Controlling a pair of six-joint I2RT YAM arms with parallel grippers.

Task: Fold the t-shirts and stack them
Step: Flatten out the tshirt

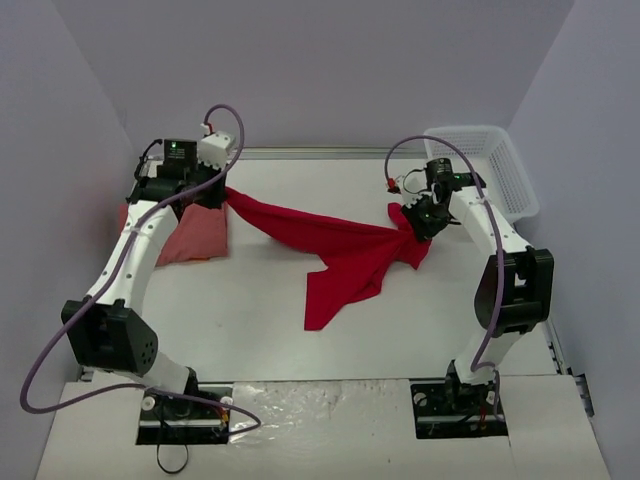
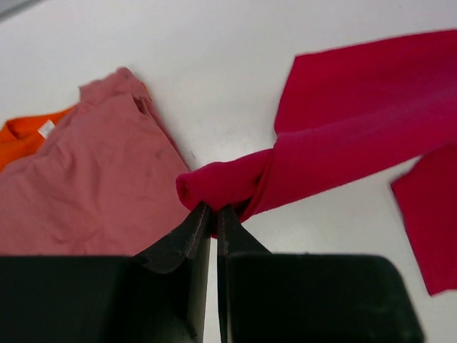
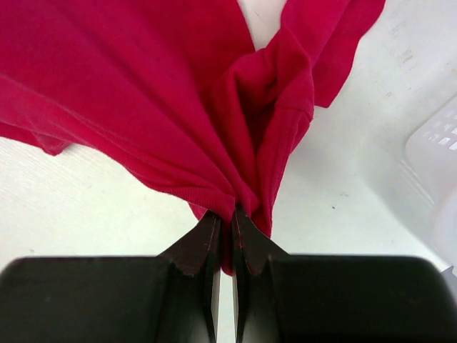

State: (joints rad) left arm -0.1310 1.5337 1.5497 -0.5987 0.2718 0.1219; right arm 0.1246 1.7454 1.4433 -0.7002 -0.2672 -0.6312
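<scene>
Far-left orange t-shirt [image 2: 21, 139] mostly buried under salmon pink t-shirt [image 2: 100, 193], cropped by frame edge, far-right white basket [image 3: 439, 153] blurred, cropped too

Bright, even, diffuse light, faint soft shadows, mild blur in both wrist views' near foreground

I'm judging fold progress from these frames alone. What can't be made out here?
- Orange t-shirt: left wrist view, mostly covered by the salmon pink t-shirt and cut by the left edge.
- Red t-shirt: both wrist views, bunched in the left end effector and right end effector, so the gripped parts are unclear.
- White basket: right wrist view, blurred, cut by the right edge.
</scene>
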